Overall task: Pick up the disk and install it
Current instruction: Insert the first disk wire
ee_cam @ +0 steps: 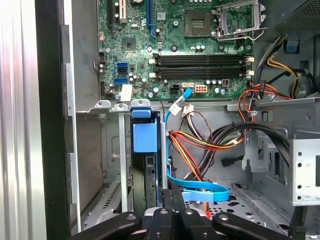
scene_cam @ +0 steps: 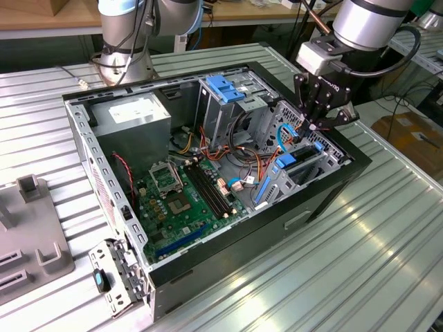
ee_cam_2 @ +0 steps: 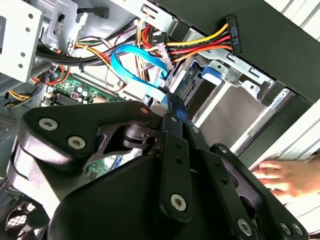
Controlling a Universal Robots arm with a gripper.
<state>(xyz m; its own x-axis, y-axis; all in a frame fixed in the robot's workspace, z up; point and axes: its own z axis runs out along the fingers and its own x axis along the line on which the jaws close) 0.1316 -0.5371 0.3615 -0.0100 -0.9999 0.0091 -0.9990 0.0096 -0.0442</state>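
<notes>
The disk (ee_cam: 145, 137) stands on edge in a narrow bay slot near the case's front wall, its blue plastic frame tab facing the motherboard. In the exterior view this disk (scene_cam: 285, 164) sits low in the bay at the case's right end. My gripper (scene_cam: 313, 128) hangs directly above that bay. In the first wrist view the gripper (ee_cam: 173, 195) has its fingers together at the disk's near end, beside a flat blue data cable (ee_cam: 200, 189). The second wrist view shows the gripper (ee_cam_2: 175, 102) reaching down among the cables. I cannot tell whether it touches the disk.
The open black case (scene_cam: 325, 194) lies on a ribbed metal table. Inside are the motherboard (scene_cam: 187, 194), a grey power-supply box (scene_cam: 131, 114), a bare blue bracket (scene_cam: 225, 86) and loose cable bundles (ee_cam: 210, 140). A person's hand (ee_cam_2: 280, 175) rests outside the case. A grey fixture (scene_cam: 28, 235) sits at the exterior view's left.
</notes>
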